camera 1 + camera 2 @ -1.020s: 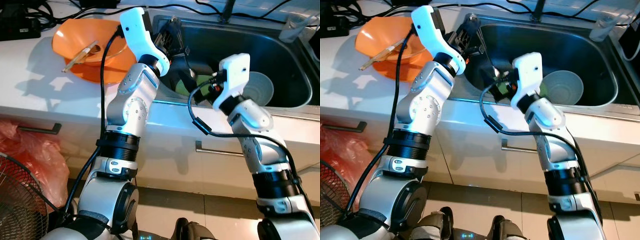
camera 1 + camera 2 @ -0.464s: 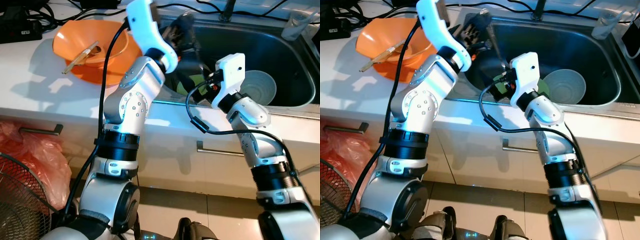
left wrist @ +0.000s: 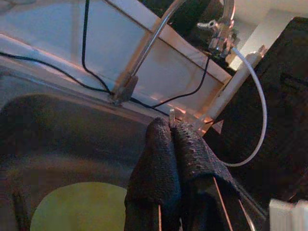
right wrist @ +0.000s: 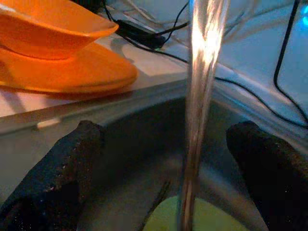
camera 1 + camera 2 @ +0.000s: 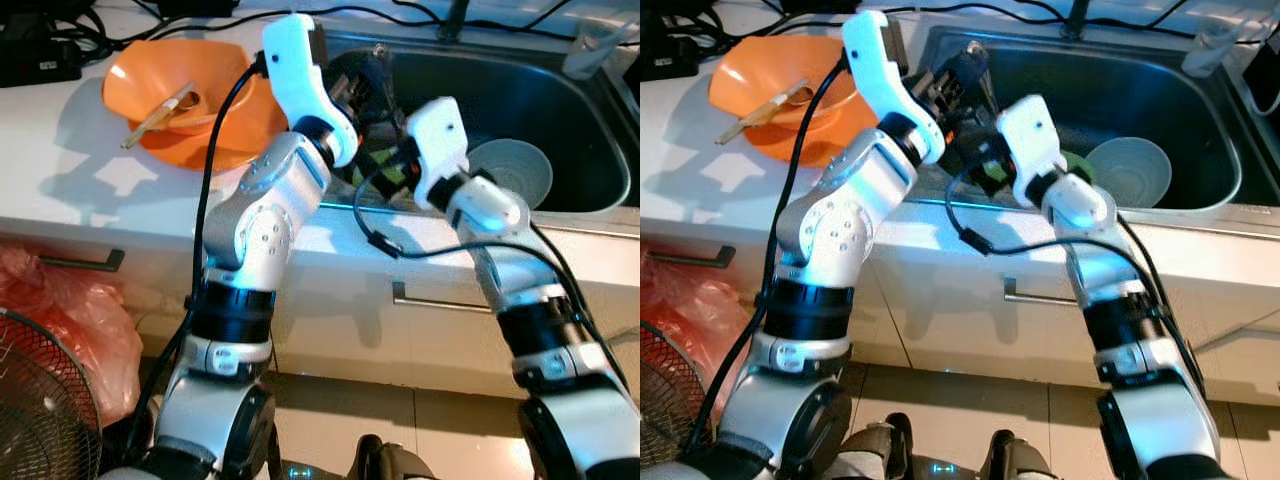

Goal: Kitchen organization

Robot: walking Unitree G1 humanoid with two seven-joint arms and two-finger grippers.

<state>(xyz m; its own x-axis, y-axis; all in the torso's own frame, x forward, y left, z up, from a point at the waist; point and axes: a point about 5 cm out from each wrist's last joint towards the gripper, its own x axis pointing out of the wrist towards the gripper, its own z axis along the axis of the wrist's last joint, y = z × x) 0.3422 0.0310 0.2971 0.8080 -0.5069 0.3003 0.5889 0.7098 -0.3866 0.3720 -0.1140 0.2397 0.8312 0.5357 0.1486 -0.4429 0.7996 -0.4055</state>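
My left gripper [image 5: 968, 72] hangs over the left end of the steel sink [image 5: 600, 150], fingers pressed together on a thin metal utensil whose tip [image 3: 172, 114] pokes out between them. In the right wrist view the shiny utensil [image 4: 199, 96] stands upright between the spread fingers [image 4: 62, 168] of my open right gripper [image 5: 987, 165], which reaches in low just below the left one. A green plate [image 3: 82, 207] lies on the sink floor beneath both. A grey bowl [image 5: 512, 170] sits in the sink to the right.
An orange bowl [image 5: 200, 70] with chopsticks [image 5: 160, 108] rests on the white counter to the left. The faucet [image 3: 154, 43] and cables run behind the sink, and a clear cup [image 5: 592, 45] stands at its back right. A red bag [image 5: 60, 310] and a fan [image 5: 40, 400] are on the floor.
My left gripper has swung right over the sink. My right gripper has moved left to under it, so the utensil now stands between its fingers.
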